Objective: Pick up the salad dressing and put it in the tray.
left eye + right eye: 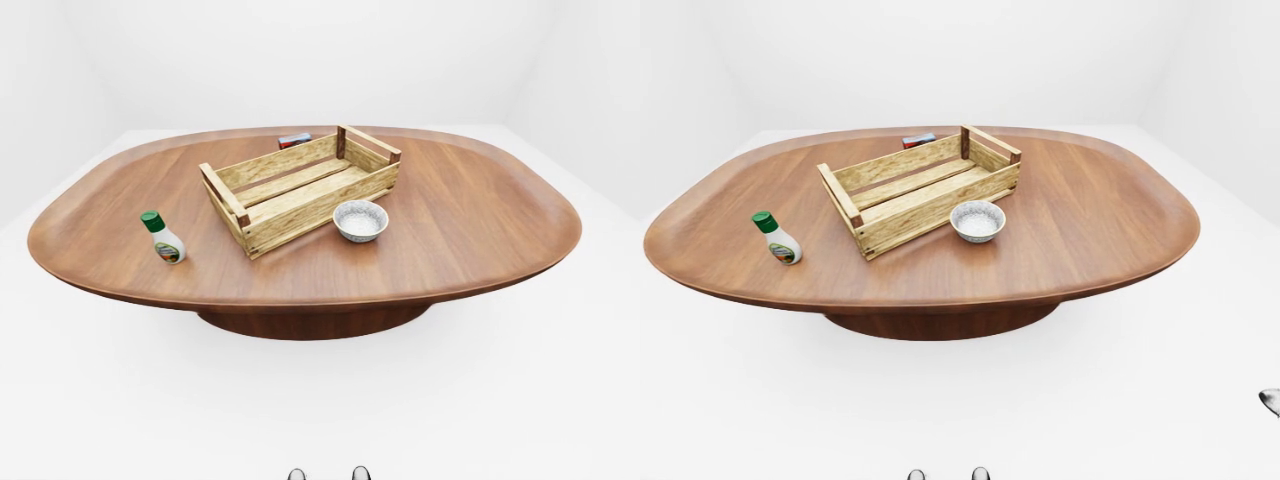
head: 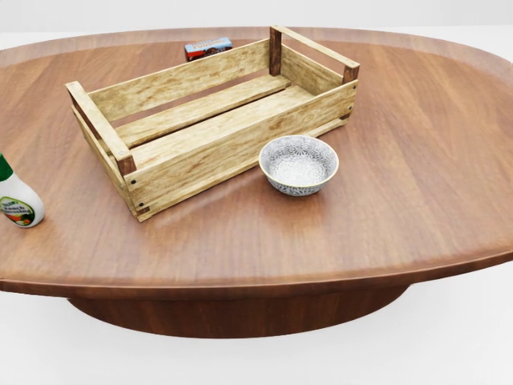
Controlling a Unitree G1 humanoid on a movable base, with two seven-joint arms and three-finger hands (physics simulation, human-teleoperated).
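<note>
Bowl [image 2: 298,165] beside tray [image 2: 210,120], dressing [image 1: 163,238] apart.

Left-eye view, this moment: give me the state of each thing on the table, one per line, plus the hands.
salad dressing bottle: upright on the table, green cap on, apart from the tray.
wooden tray: empty, resting flat.
bowl: upright, beside the tray; contents unclear.
small box: lying flat past the tray.
table: bears all four.
Hands: neither in view.

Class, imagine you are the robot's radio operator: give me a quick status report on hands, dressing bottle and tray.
Left hand out of view, only a fingertip of the right in view. Salad dressing upright on table, left of tray, untouched. Bowl beside tray, off the direct path.
</note>
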